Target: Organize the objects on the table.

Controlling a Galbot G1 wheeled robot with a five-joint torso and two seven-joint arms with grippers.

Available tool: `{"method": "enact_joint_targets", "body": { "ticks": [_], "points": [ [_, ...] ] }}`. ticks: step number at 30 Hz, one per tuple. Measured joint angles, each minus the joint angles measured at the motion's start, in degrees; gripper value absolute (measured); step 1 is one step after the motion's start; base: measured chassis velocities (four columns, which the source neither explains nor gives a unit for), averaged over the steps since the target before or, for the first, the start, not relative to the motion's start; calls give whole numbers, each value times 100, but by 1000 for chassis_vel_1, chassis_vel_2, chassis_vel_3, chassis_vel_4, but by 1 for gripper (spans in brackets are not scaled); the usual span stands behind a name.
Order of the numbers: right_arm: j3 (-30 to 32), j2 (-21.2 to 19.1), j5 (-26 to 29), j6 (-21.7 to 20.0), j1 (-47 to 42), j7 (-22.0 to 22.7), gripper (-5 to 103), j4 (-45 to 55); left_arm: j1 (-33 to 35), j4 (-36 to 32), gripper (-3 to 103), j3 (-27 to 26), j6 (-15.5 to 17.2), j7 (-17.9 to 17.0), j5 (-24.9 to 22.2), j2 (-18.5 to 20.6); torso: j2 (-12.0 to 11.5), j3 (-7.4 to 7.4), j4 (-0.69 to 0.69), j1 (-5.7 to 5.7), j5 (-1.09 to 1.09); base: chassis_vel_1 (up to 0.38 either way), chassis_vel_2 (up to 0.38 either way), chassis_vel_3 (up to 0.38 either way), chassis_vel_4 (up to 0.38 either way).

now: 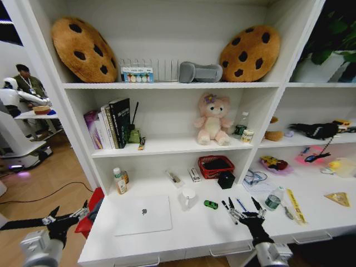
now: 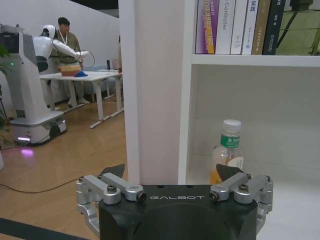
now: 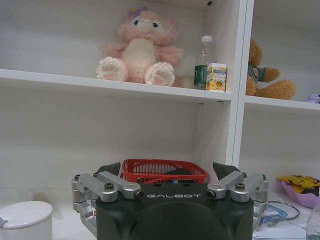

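Grippers are both gaping empty, the right gripper (image 1: pixel 243 210) hovering over the pens (image 1: pixel 233 206), needing a descent; the left gripper (image 1: pixel 65 214) is idling off the table (image 1: pixel 183 236).

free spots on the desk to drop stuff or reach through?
Bare table: front strip below the laptop, and the gap between laptop and white cup. Crowded: around the right gripper, where the pens and green toy car sit.
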Motion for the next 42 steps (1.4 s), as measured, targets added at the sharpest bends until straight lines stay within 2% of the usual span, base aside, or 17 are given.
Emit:
{"method": "enact_joint_targets", "body": {
  "ticks": [10,14,16,17,18,19,20,21,22,23,25,27,28,31,32,37,42],
  "points": [
    [24,-33,90,53,-39,-15,100,2,-37,-176,100,120,26,-58,95,-185,0,1,0,0,-1,0,0,0,0],
    [-18,-164,396,-28,-37,-157,100,-35,-47,-176,100,128,26,-58,104,-179,-1,0,-1,0,-1,0,0,0,0],
    [-5,-521,841,-277,35,-373,100,-184,-52,-174,100,131,26,-57,109,-172,0,1,-2,0,-1,0,0,0,0],
    [57,-781,1046,-367,114,-550,100,-302,-53,-172,100,132,26,-55,111,-168,0,1,-1,0,1,0,0,0,0],
    [173,-1106,1359,-408,219,-1076,100,-495,-55,-169,100,133,26,-56,113,-165,0,1,-1,0,-1,0,0,0,0],
    [173,-1106,1359,-408,219,-1076,100,-495,-55,-169,100,133,26,-56,113,-165,0,1,-1,0,-1,0,0,0,0],
    [275,-1368,1729,-409,318,-1680,100,-708,-57,-167,100,134,26,-56,113,-165,-1,1,0,0,-2,0,0,0,0],
    [329,-1509,1943,-407,377,-2025,100,-859,-57,-166,100,134,25,-55,114,-163,-1,1,1,0,-1,0,0,0,0],
    [417,-1953,2474,-244,683,-3198,100,-1495,-59,-162,100,136,23,-54,116,-160,-2,2,0,1,1,0,0,0,0],
    [417,-1953,2474,-244,683,-3198,100,-1495,-59,-162,100,136,23,-54,116,-160,-2,2,0,1,1,0,0,0,0],
    [412,-2375,2653,-90,1220,-4065,100,-2246,-61,-159,100,137,20,-50,118,-156,-2,2,0,1,2,0,0,0,0],
    [332,-2717,2678,-58,1597,-4570,100,-2819,-62,-156,100,138,19,-49,119,-154,-2,2,2,2,1,0,0,0,0],
    [332,-2717,2678,-58,1597,-4570,100,-2819,-62,-156,100,138,19,-49,119,-154,-2,2,2,2,1,0,0,0,0],
    [32,-3220,2586,-127,2205,-5465,100,-3524,-63,-152,100,140,17,-44,120,-151,-2,2,0,2,-2,0,0,0,0],
    [32,-3220,2586,-127,2205,-5465,100,-3524,-63,-152,100,140,17,-44,120,-151,-2,2,0,2,-2,0,0,0,0],
    [-653,-3457,2135,-214,2928,-6204,100,-4020,-65,-149,100,143,15,-41,122,-149,-2,2,1,2,-1,0,0,0,0],
    [-1110,-3361,1799,-237,3274,-6258,100,-4248,-66,-147,100,143,13,-39,124,-147,-2,1,0,1,-1,0,0,0,0]
  ]
}}
